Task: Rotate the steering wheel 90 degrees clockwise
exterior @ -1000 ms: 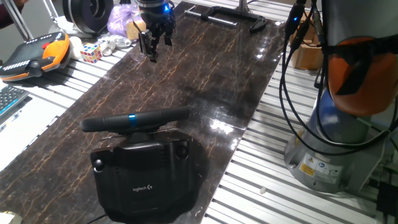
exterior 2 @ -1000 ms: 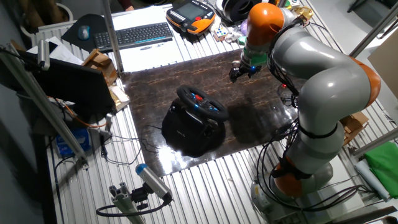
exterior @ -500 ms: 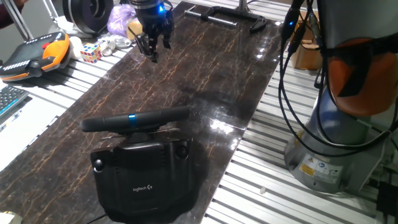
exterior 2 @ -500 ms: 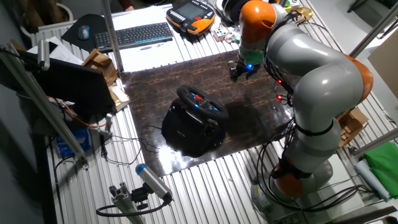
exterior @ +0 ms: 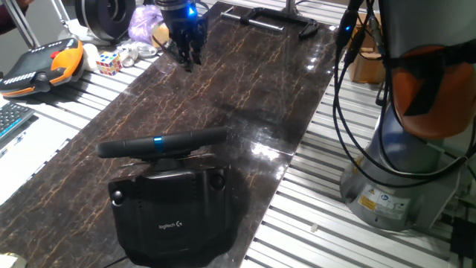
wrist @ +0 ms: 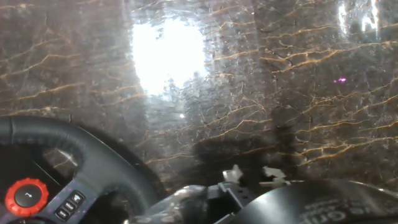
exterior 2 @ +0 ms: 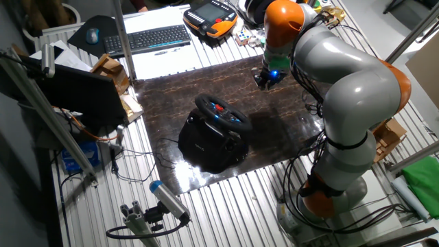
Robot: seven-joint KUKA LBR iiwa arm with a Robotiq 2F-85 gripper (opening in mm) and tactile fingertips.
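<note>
We take the steering wheel [exterior: 162,142] as our landmark: it sits on its black Logitech base [exterior: 175,214] at the near end of the dark marble slab [exterior: 245,82] in one fixed view, rim seen almost edge-on, the blue stripe mark at the top centre of the rim.

Left of the wheel and well apart from it, off the slab, lie the orange-and-black handheld controller [exterior: 41,65] and a small colour cube [exterior: 108,62]. Farther along the slab, well beyond the wheel and raised above the surface, hangs the gripper [exterior: 186,50]. Its fingers look close together with nothing between them, and they are closing. In the hand view the wheel's rim [wrist: 81,155] fills the lower left corner, with a red dial [wrist: 26,196] on the hub.

We judge the step in hand to be closing the gripper in mid-air, staying in place; the wheel is untouched. To turn the wheel well, we would bring the fingers down over the rim near the stripe, straddle the rim squarely, close firmly, then sweep along the rim's own arc rather than a straight line, so the base does not slide.

Right of the wheel stands the arm's base [exterior: 401,149]. We see no containers holding anything we can make out.
</note>
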